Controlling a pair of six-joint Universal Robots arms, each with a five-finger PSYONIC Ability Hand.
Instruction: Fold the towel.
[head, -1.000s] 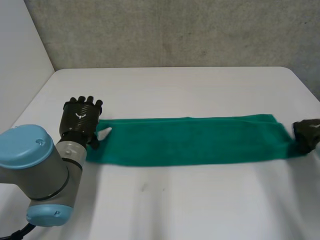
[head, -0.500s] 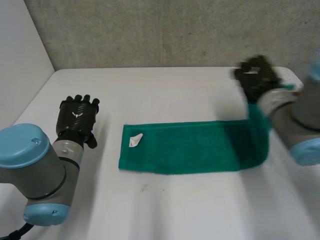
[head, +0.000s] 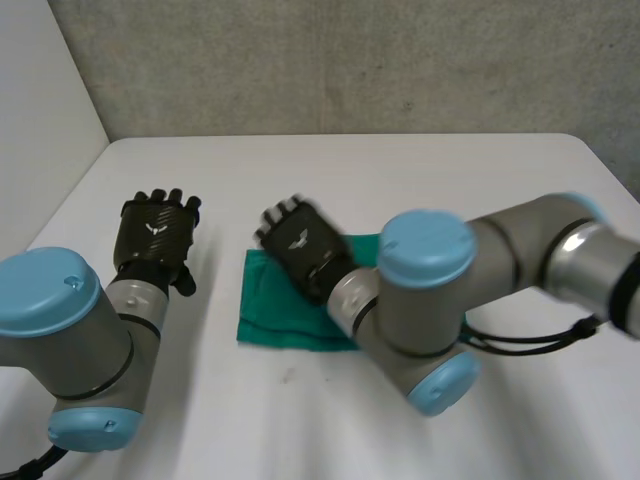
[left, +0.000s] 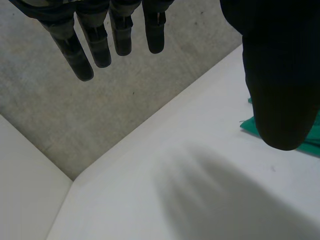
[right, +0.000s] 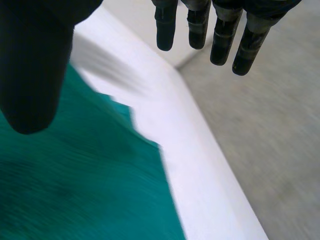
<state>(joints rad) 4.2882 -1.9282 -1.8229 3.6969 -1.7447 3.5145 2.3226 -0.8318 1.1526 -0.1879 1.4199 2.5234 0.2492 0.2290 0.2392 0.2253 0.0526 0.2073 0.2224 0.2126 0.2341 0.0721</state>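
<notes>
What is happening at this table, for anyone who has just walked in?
A two-armed robot is working on a green towel that lies on the white table. Its right hand is over the end of the towel nearer the left hand, with its fingers straight and holding nothing. The right arm hides the rest of the cloth. The left hand is open too, beside the towel and apart from it.

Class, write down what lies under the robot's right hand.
The green towel, lying on the white table, is under the open right hand. The right arm covers the towel's other end, so its fold there cannot be seen.
</notes>
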